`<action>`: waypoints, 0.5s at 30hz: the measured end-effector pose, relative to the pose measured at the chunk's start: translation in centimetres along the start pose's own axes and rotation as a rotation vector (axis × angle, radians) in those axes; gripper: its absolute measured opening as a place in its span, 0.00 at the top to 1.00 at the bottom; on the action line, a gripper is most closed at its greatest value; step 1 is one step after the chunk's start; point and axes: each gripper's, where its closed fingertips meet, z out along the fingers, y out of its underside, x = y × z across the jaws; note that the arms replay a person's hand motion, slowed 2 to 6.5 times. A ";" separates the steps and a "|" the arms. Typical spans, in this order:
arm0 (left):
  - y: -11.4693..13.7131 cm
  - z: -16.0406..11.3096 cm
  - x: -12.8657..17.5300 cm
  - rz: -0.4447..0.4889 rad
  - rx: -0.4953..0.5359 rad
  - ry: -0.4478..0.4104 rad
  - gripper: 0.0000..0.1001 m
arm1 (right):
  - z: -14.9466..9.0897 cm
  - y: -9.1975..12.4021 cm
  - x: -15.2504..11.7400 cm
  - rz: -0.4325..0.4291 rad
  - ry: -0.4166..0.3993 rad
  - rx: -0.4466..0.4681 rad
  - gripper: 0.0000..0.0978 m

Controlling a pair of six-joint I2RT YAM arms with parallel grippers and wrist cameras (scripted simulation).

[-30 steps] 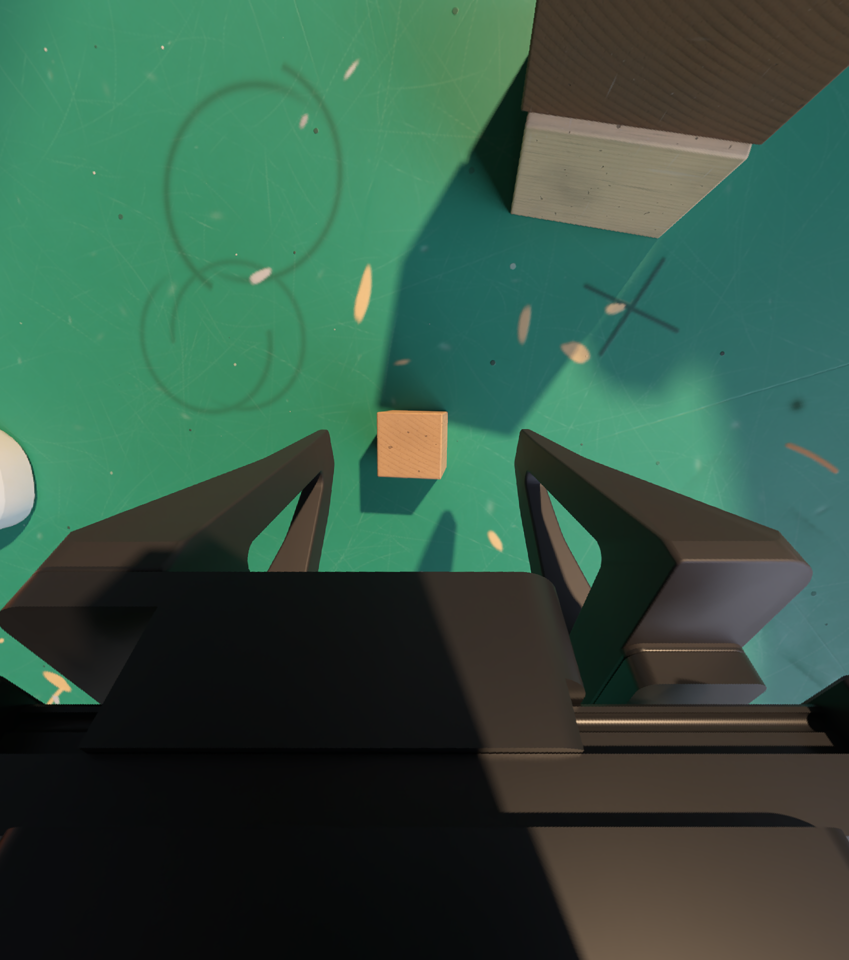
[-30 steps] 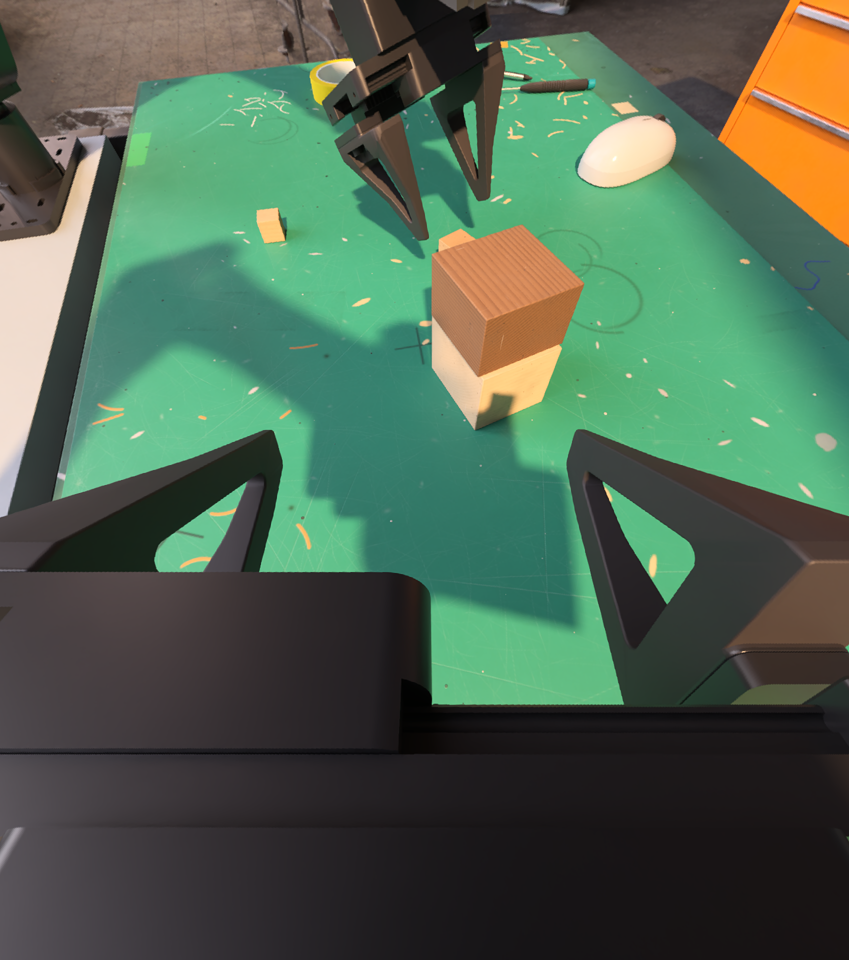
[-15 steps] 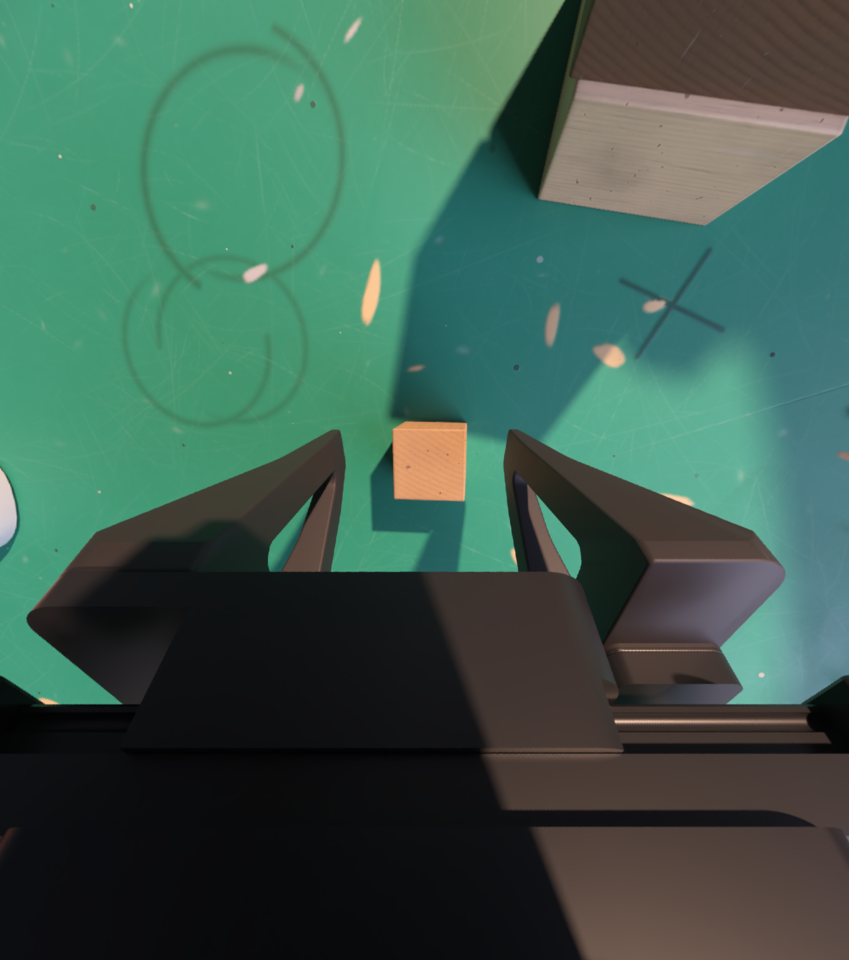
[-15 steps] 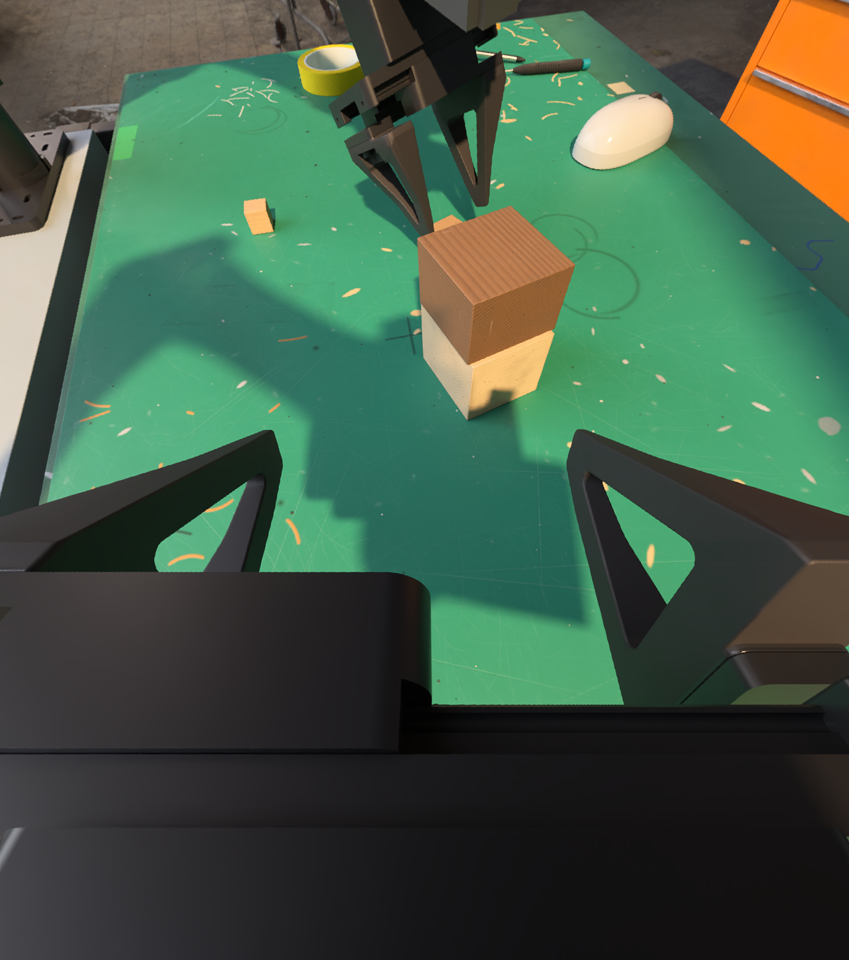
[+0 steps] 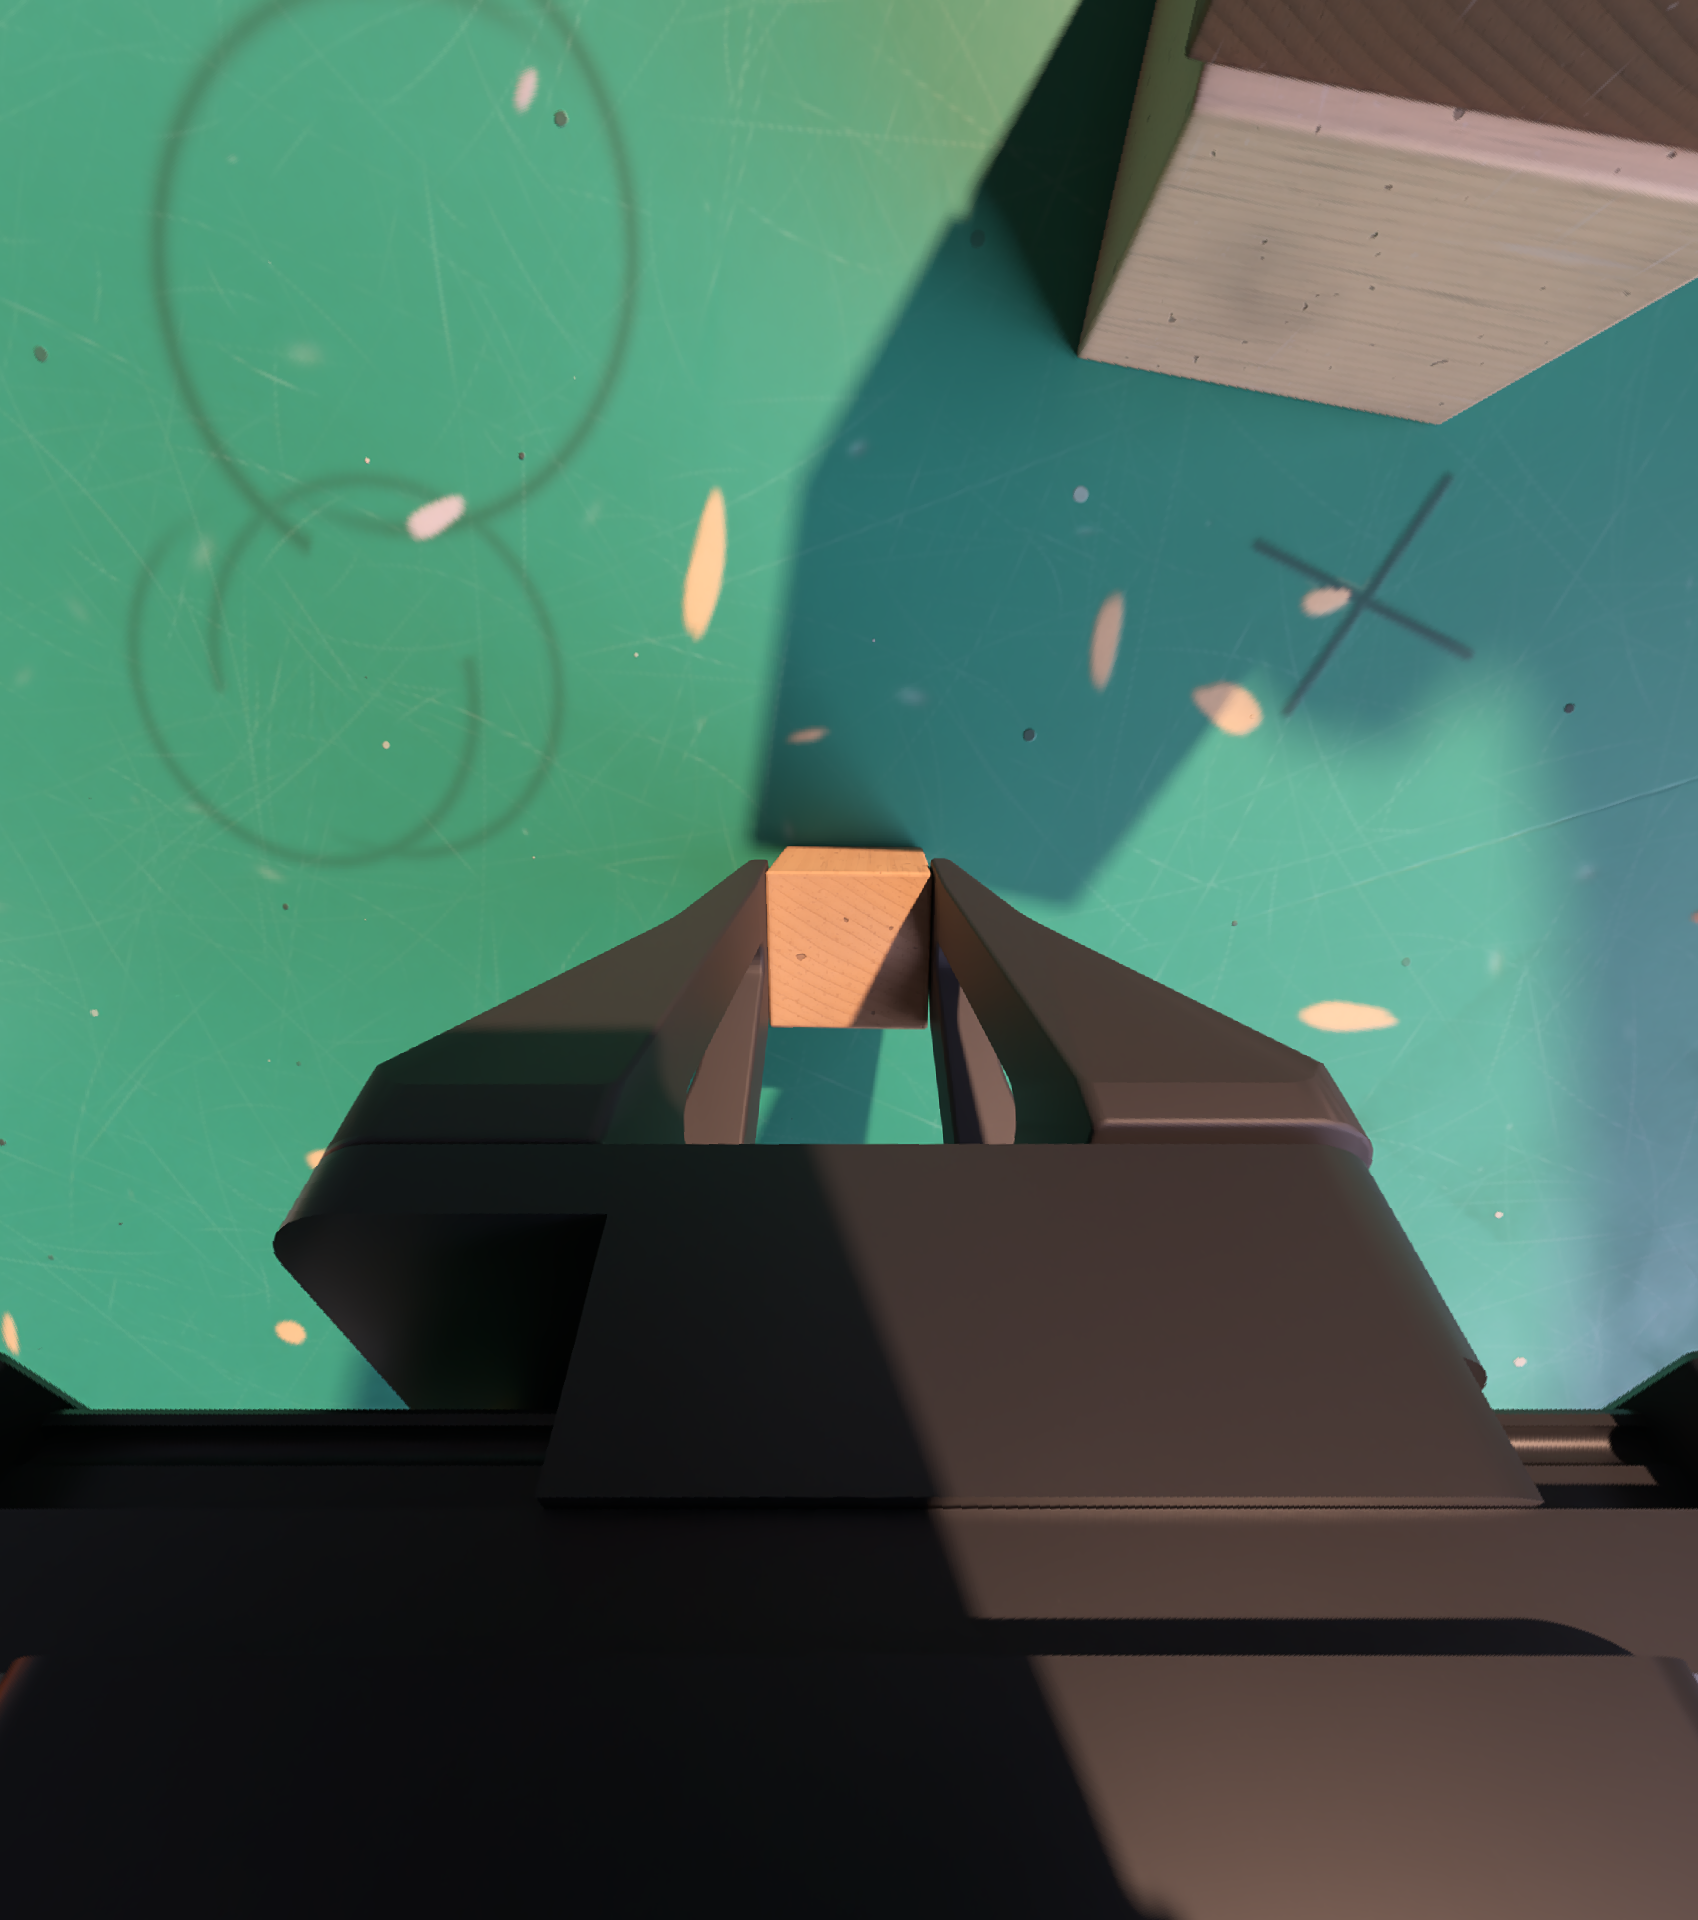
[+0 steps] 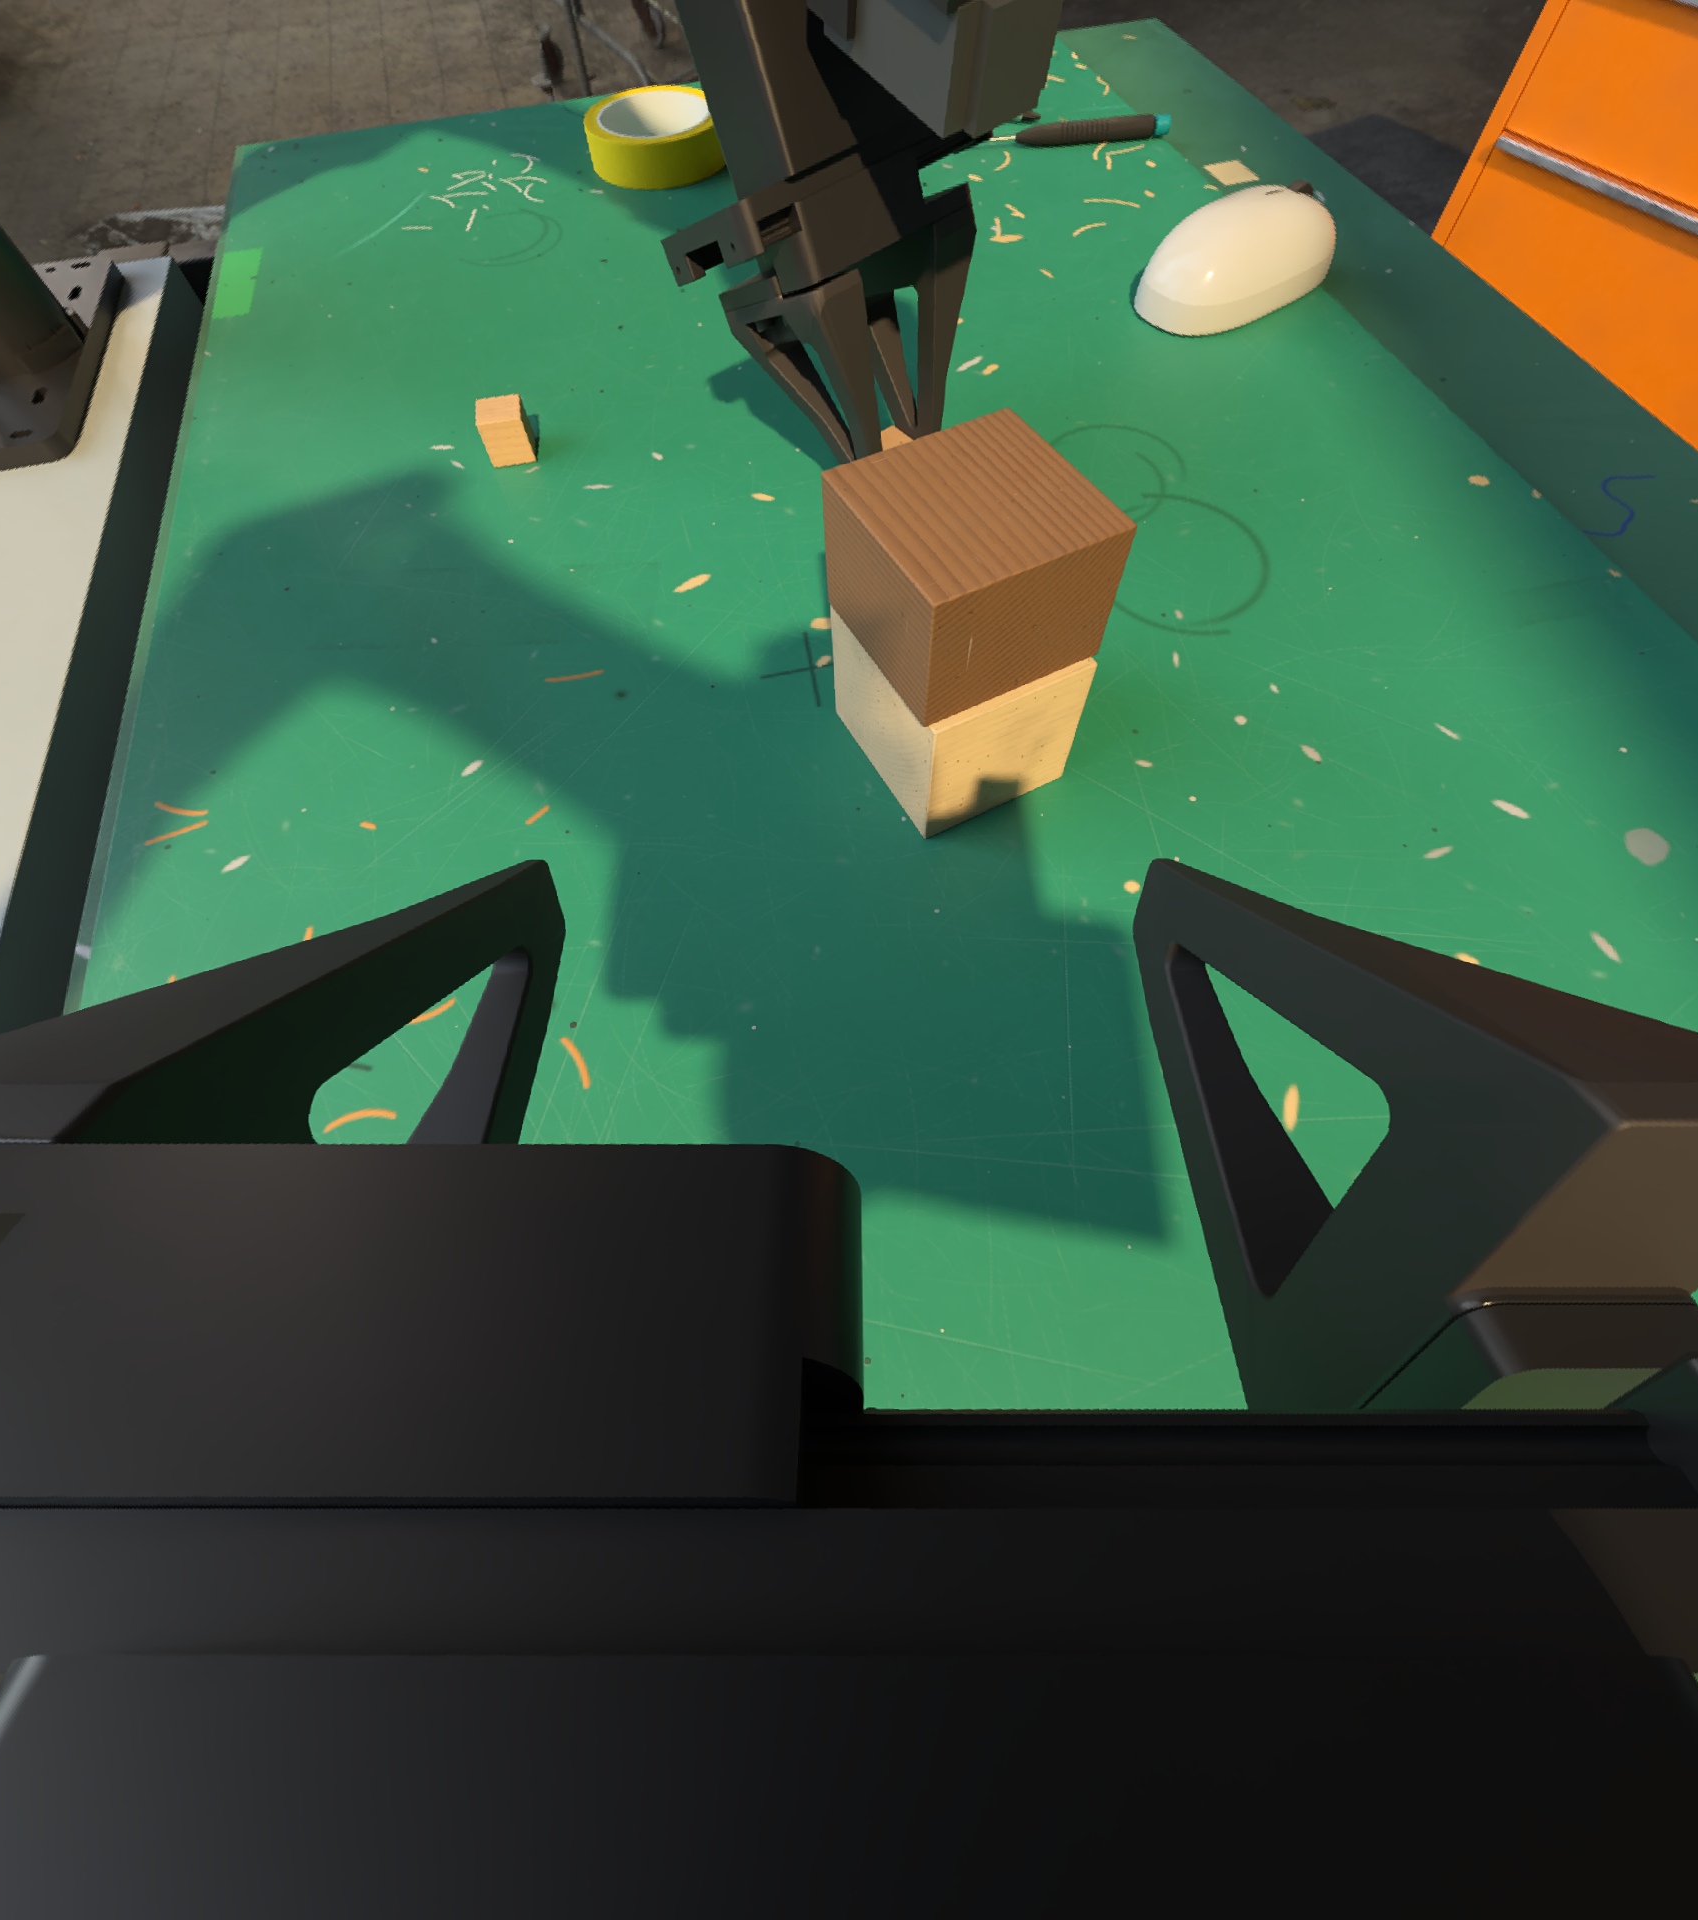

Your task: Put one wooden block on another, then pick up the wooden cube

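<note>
A dark brown wooden block [image 6: 970,540] stands on a pale wooden block [image 6: 990,748] in the middle of the green mat [image 6: 409,675]. The pale block [image 5: 1396,260] also shows at the top right of the left wrist view. My left gripper [image 5: 847,868] is shut on a small light wooden cube [image 5: 847,935], low over the mat just behind the stack. In the right wrist view the left gripper [image 6: 876,416] points down behind the stack, which hides most of the cube. My right gripper [image 6: 847,873] is open and empty, in front of the stack.
A second small wooden cube [image 6: 505,429] sits at the mat's left. A yellow tape roll [image 6: 653,135], a pen [image 6: 1084,130] and a white mouse [image 6: 1234,260] lie at the far end. An orange drawer cabinet [image 6: 1655,208] stands to the right. Wood shavings are scattered about.
My left gripper came down around the small cube and its fingers closed on it. My right gripper stayed open and kept nearly the same place in front of the stack.
</note>
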 end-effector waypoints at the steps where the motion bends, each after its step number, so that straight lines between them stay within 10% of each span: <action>1: 0.0 0.0 0.0 -0.003 0.001 0.003 0.75 | 0.0 0.0 0.0 0.000 0.000 0.000 0.04; 15: -2.3 -3.0 0.2 -0.041 0.039 0.005 0.75 | -0.2 -0.1 0.0 0.002 0.001 0.004 0.04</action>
